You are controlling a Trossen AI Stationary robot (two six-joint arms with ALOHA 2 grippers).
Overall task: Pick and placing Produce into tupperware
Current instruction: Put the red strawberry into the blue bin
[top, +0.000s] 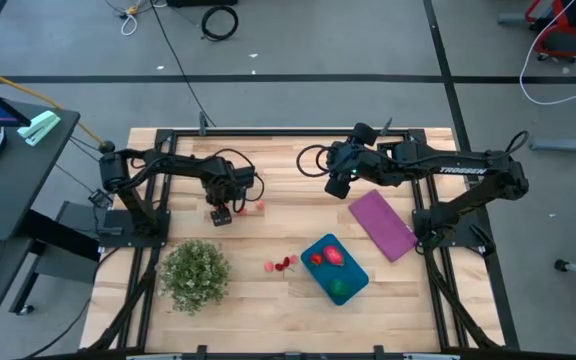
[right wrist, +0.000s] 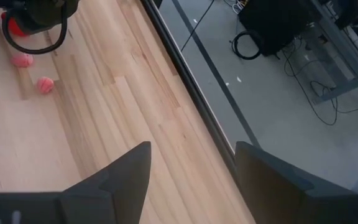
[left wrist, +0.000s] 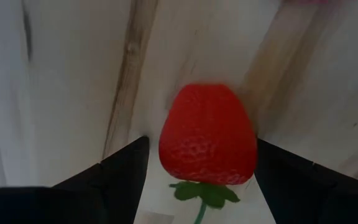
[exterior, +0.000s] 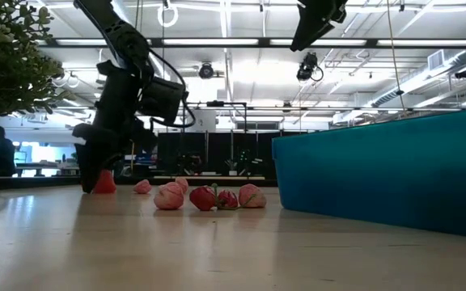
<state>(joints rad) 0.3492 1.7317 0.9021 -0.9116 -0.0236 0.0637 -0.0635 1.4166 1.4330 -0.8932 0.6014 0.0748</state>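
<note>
Strawberry, a small glossy red toy with a dimpled skin and a green stalk, sits on the wooden table on its left half, well apart from the teal tupperware. It looks light and stiff, likely hard plastic, so I judge it will not bruise but could squirt out of a pinch if taken near its tapering end; the broad middle of the body is the safest place to take hold. The left gripper is down at the table with its two dark fingers spread to either side of the berry, one finger on each flank, and a sliver of gap seems to remain on both sides, so I read it as parted around the fruit and not yet clamped. Other small red and pinkish produce lies in a loose cluster on the board near the container, and two red pieces and a green one already lie inside it. The right gripper hangs raised over the table's far edge, fingers apart, holding nothing.
</note>
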